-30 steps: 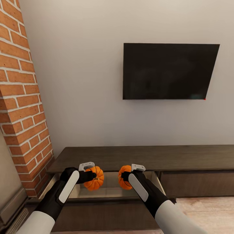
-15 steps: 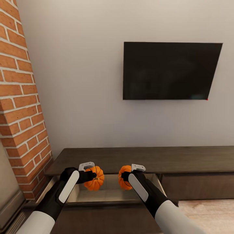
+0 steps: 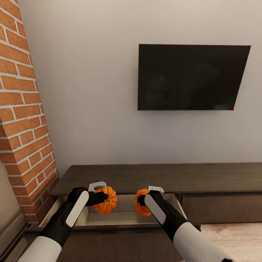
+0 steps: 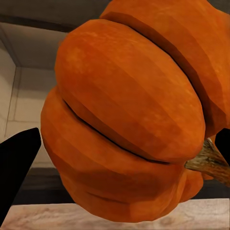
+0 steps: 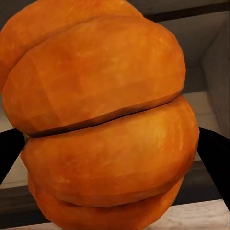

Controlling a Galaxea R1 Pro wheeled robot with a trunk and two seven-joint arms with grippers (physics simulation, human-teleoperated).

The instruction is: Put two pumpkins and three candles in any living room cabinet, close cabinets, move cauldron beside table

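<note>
Each of my grippers holds an orange ribbed pumpkin over the open drawer [image 3: 120, 218] of the long dark-brown cabinet [image 3: 163, 176]. My left gripper [image 3: 103, 198] is shut on the left pumpkin [image 3: 105, 200] [image 4: 129, 120], whose brown stem shows in the left wrist view. The right gripper [image 3: 142, 203] is shut on the right pumpkin [image 3: 142, 207] [image 5: 105, 120]. Both pumpkins hang above the drawer's light beige inside. In each wrist view the black fingers [image 4: 17, 163] [image 5: 215, 163] press the pumpkin's sides.
A brick column [image 3: 22, 120] rises at the left, close to the cabinet's end. A black TV [image 3: 191, 77] hangs on the pale wall above the cabinet. A closed drawer front [image 3: 222, 207] lies to the right, with wood floor [image 3: 225, 236] below it.
The head view has crept closer to the wall. My right gripper has lowered slightly with its pumpkin toward the drawer. The left gripper holds its place.
</note>
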